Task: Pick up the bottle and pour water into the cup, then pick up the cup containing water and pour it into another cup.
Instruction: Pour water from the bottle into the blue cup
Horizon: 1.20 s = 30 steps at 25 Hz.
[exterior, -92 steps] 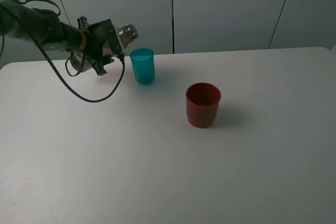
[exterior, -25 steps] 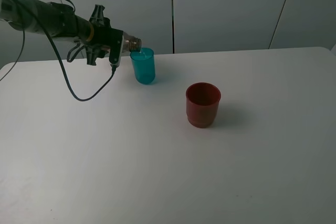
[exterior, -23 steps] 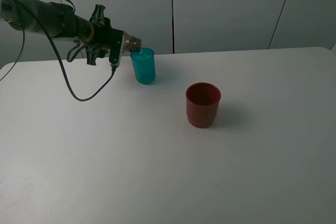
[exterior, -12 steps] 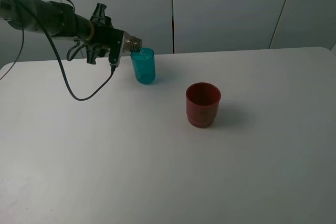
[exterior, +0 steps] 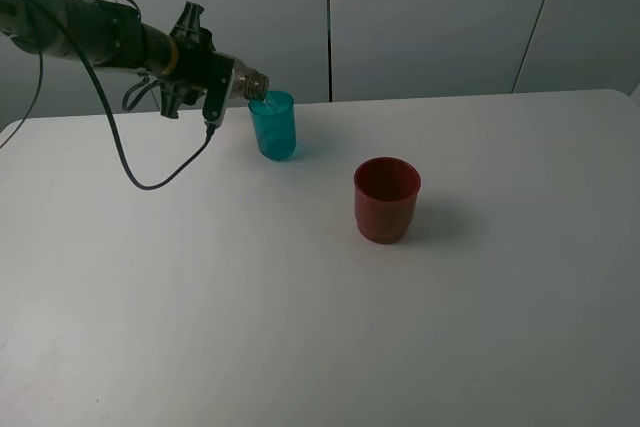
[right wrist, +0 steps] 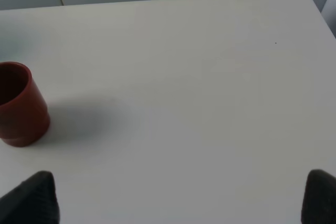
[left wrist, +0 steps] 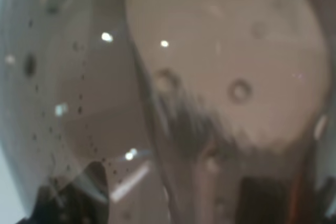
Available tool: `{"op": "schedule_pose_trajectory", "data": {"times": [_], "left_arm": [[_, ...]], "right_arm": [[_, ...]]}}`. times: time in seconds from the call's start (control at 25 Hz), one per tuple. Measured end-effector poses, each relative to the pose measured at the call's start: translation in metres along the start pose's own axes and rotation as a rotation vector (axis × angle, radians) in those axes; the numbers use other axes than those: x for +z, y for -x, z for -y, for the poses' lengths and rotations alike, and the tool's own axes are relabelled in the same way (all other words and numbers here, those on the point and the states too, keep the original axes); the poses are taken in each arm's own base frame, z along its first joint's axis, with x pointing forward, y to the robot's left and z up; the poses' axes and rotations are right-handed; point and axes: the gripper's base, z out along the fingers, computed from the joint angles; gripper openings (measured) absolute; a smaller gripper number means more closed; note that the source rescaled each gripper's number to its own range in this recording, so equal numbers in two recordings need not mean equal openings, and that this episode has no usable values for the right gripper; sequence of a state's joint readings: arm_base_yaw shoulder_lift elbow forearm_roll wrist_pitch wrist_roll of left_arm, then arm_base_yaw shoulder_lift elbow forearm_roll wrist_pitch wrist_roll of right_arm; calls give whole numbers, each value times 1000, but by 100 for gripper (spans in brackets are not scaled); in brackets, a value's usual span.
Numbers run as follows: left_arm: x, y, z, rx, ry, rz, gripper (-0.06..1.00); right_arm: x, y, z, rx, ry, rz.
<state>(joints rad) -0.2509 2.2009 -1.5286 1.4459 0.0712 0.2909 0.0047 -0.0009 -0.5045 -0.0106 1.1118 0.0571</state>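
Observation:
In the exterior high view my left gripper (exterior: 207, 77) is shut on the bottle (exterior: 250, 82), which lies nearly level with its neck tipped down at the rim of the teal cup (exterior: 272, 125). Most of the bottle's body is hidden inside the gripper. Up close, the wet brownish bottle (left wrist: 210, 77) fills the left wrist view. The dark red cup (exterior: 387, 199) stands alone to the right and nearer the front, also seen as the red cup (right wrist: 18, 103) in the right wrist view. My right gripper (right wrist: 176, 196) hovers open, its fingertips (right wrist: 32, 196) far apart, with nothing held.
The white table (exterior: 300, 327) spreads wide around both cups. A black cable (exterior: 150, 179) from the left arm droops onto the table left of the teal cup. A pale panelled wall (exterior: 430, 17) stands behind the far edge.
The left arm has brought the bottle's neck from beside the teal cup to its rim and tipped it downward. Over the last second it has barely shifted. Both cups stay put.

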Motion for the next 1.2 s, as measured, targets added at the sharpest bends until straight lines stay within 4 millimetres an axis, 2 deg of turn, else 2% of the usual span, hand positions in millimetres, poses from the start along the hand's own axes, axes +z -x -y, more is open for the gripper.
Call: {"op": "schedule_pose_trajectory", "data": {"times": [0.32,1.2], "left_arm": [[-7,-3,-9,37,24,-6,1],[-8,-7,-14,133,43,-26,0]], "right_arm": [[0,0,0,0,0,0],[0,0,0,0,0,0]]}}
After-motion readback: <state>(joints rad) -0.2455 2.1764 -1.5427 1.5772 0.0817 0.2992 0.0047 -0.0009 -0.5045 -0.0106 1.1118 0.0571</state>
